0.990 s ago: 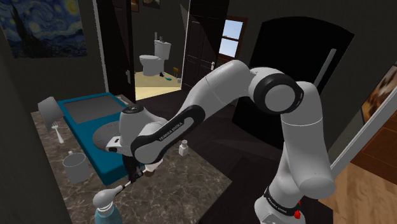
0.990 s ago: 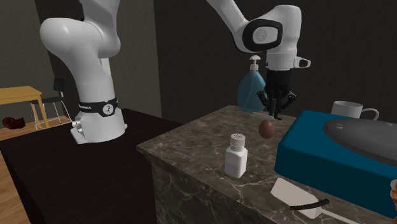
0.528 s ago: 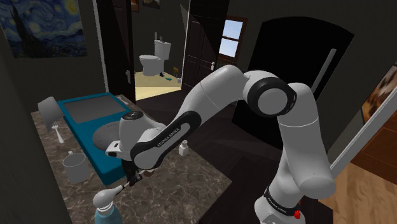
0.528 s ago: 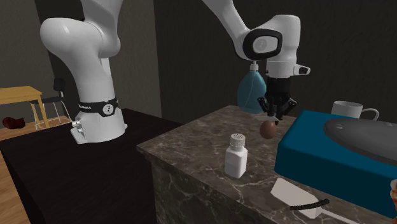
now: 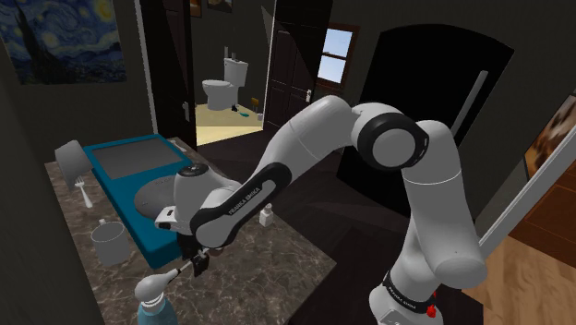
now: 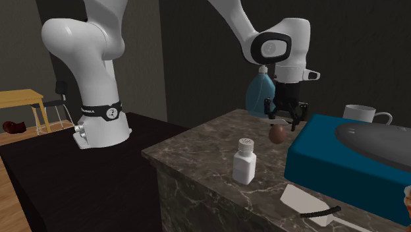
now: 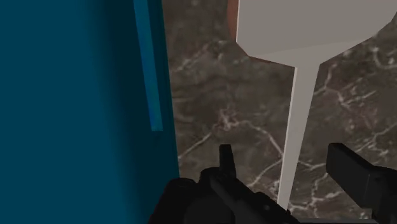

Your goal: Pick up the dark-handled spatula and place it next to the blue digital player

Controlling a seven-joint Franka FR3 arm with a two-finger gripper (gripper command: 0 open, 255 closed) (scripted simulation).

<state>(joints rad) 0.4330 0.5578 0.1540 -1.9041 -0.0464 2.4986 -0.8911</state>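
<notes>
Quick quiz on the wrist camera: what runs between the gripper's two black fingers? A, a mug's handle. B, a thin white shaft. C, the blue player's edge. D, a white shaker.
B: the thin white shaft of the spatula runs between the fingers of the open gripper, while the blue player lies off to one side on the marble counter.

Counter stock as I logged it: one teal-blue box-shaped player (image 6: 323, 155); one white mug (image 6: 359, 113); one small white shaker bottle (image 6: 244, 161); one blue pump bottle (image 6: 255, 95); one brown egg-shaped object (image 6: 277, 134); one spatula with white blade and dark handle (image 6: 296, 198). I also counted one pale wide-headed, thin-stemmed piece (image 5: 71, 159), kind unclear, and one white toilet (image 5: 222, 92).
</notes>
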